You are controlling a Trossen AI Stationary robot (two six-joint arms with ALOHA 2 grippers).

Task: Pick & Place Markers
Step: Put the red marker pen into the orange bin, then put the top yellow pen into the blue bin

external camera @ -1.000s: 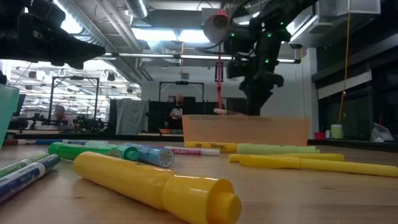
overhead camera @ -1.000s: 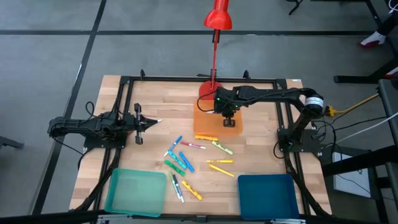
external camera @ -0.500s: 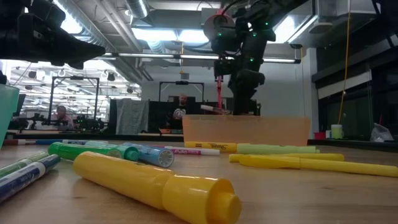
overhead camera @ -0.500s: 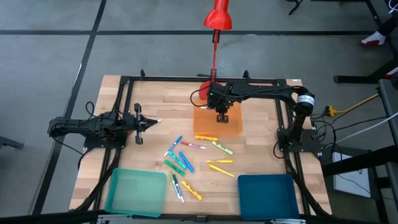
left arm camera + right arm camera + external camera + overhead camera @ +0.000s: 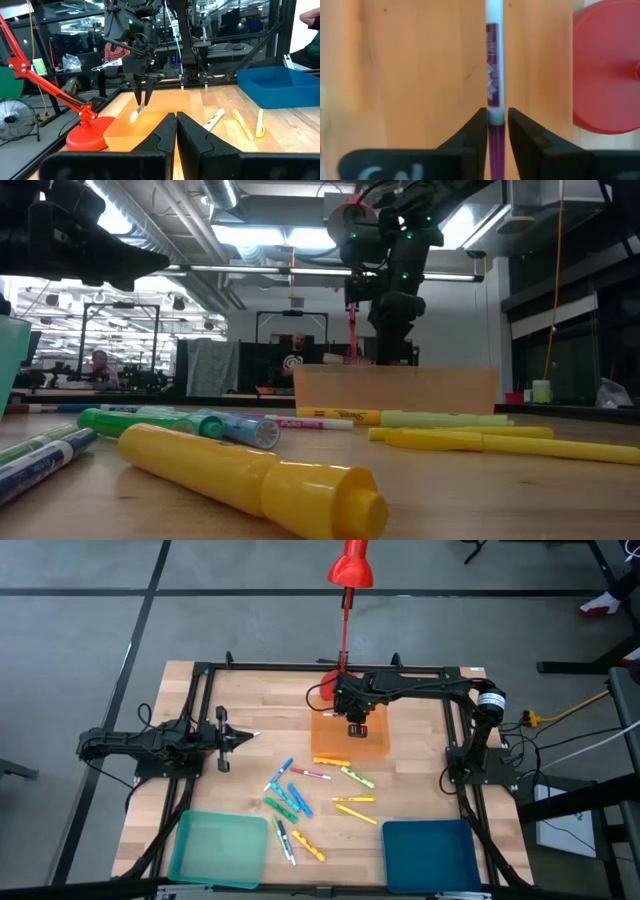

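Observation:
My right gripper (image 5: pixel 357 727) hangs over the orange tray (image 5: pixel 376 746), pointing steeply down, fingers slightly apart. A white marker with a purple cap (image 5: pixel 495 65) lies in line with the gap between them. In the left wrist view this marker (image 5: pixel 135 115) slants just below the fingertips, inside the tray; I cannot tell whether it rests on the floor. Several other markers (image 5: pixel 310 795) lie scattered on the wooden table. My left gripper (image 5: pixel 245 737) waits shut at the table's left.
A red desk lamp stands with its base (image 5: pixel 333 681) just beyond the orange tray. A teal tray (image 5: pixel 218 848) sits at the near left and a blue tray (image 5: pixel 428 852) at the near right. A black frame (image 5: pixel 300 667) runs round the table.
My right gripper has gone a little toward the table's left and far edge over the orange tray, then stopped. The marker, which stuck out level beside the fingers, has dropped below them into the tray.

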